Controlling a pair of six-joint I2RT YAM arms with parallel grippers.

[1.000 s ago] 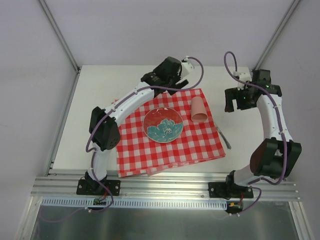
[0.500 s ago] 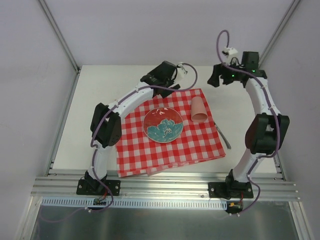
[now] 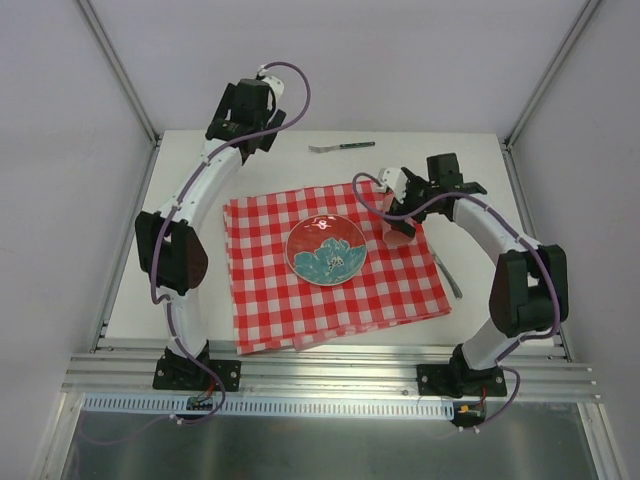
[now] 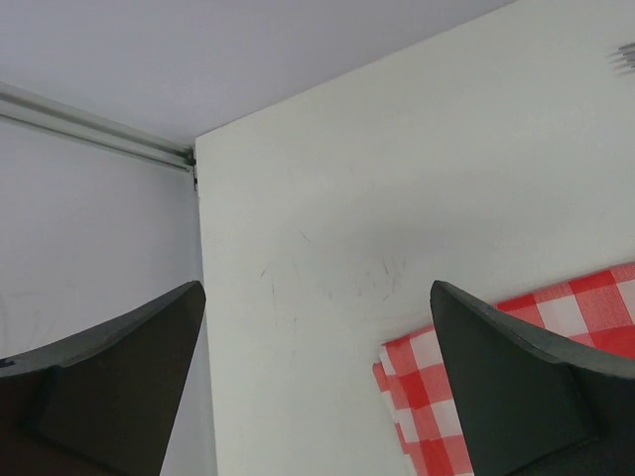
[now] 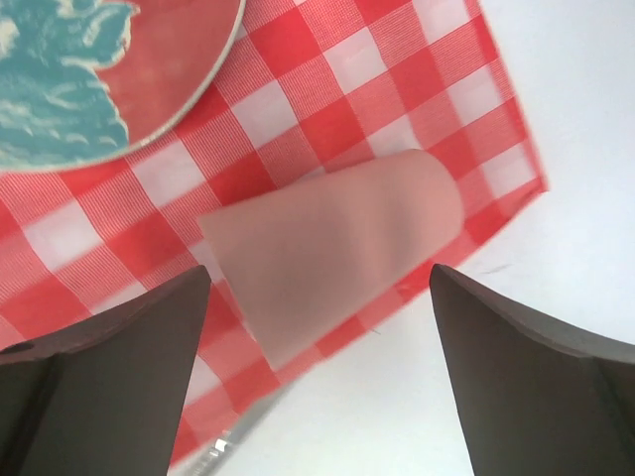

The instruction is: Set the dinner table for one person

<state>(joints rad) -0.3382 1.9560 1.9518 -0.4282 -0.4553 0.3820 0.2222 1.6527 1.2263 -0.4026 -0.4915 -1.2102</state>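
One checked cloth (image 3: 300,300) covers the near middle of the table (image 3: 300,170), which spans the whole floor under both arms. It carries one plate (image 3: 326,249) and one pink cup (image 5: 332,248) lying on its side. One thin utensil (image 3: 448,276) lies just right of the cloth. The right gripper (image 5: 317,283) is above the cup, its fingers spread wide and gripping nothing. Farther back lies one fork (image 3: 341,147). The left gripper (image 4: 317,293), also spread wide and empty, is over the far-left corner.

Left arm (image 3: 195,190) extended from its near-left base toward the far-left corner, elbow bent outward to the left; left gripper (image 4: 316,297) at the far end, jaws spread wide, nothing between them. Right arm (image 3: 490,225) set on the near-right base, folded at the elbow and reaching leftward toward centre; right gripper (image 5: 319,273) pointing down, jaws likewise wide apart, gripping nothing. Dark fingers (image 4: 119,377) on both grippers.
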